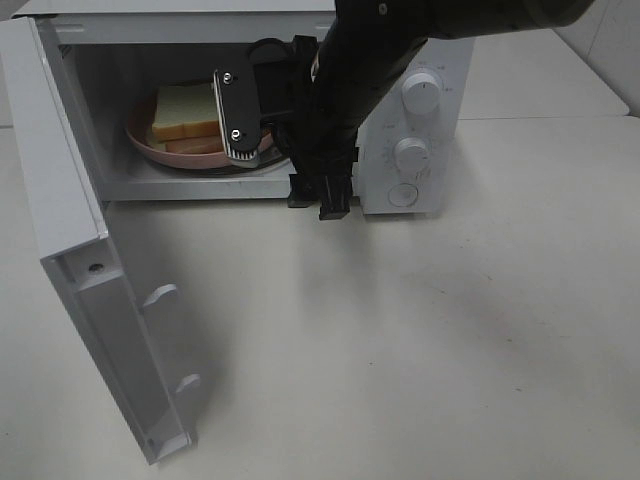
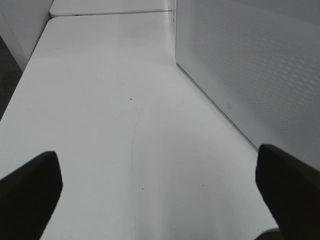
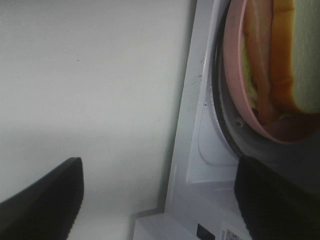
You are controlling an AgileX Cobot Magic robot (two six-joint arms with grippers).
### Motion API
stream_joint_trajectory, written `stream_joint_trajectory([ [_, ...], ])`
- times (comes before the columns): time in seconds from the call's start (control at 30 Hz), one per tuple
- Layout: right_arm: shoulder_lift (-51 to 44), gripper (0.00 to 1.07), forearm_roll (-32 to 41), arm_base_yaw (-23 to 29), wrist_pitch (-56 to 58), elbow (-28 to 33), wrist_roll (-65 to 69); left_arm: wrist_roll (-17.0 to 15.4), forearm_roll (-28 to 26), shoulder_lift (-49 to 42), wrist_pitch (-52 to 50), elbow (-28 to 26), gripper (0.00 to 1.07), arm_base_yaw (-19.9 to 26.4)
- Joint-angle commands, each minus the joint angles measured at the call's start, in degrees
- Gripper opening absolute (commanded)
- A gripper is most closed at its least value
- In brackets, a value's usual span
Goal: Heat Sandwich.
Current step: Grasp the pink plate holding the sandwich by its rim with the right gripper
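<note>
Presently, nearest the high camera lies the white table [image 1: 420, 360], bare in front. The microwave door [image 1: 90, 300] stands swung out to the left, its inner face and latch hooks showing. The left gripper [image 2: 160, 195] does not appear in the high view. Its own wrist camera shows both dark fingers [image 2: 30, 192] spread wide over the table top with nothing between them, and a white perforated panel [image 2: 250, 65] just beside one finger. Whether that panel is the door or the oven's side cannot be told. Further back, the right gripper [image 1: 282, 155] hangs at the mouth of the microwave [image 1: 440, 40], its black arm coming in from the upper right. The jaws are parted wide and hold nothing. One finger [image 1: 236, 115] reaches inside the cavity, close to the plate, and the other sits outside at the front sill. The right wrist view confirms the claw [image 3: 160, 200] straddling the sill. Contact with the plate cannot be judged. Behind it, the sandwich [image 1: 185, 112] sits on the pink plate [image 1: 150, 148] inside the cavity, left of centre, its pale bread above a reddish strip. In the wrist view the sandwich [image 3: 280, 55] lies within the plate's rim [image 3: 231, 65]. Two round knobs [image 1: 421, 95] occupy the panel on the right.
</note>
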Motion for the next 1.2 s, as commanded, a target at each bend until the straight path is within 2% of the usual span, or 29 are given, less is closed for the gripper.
stream_joint_trajectory([
  [0.03,0.9,0.8,-0.1,0.2,-1.0,-1.1,0.1,-0.1,0.2,-1.0,-0.7,0.2,0.98,-0.1],
  [0.7,9.2,0.79,-0.3,0.2,-1.8,-9.8,0.1,-0.1,0.2,-1.0,-0.7,0.2,0.98,-0.1],
  [1.2,17.2,0.77,-0.3,1.4,0.5,-19.3,0.7,-0.1,0.2,-1.0,-0.7,0.2,0.98,-0.1],
])
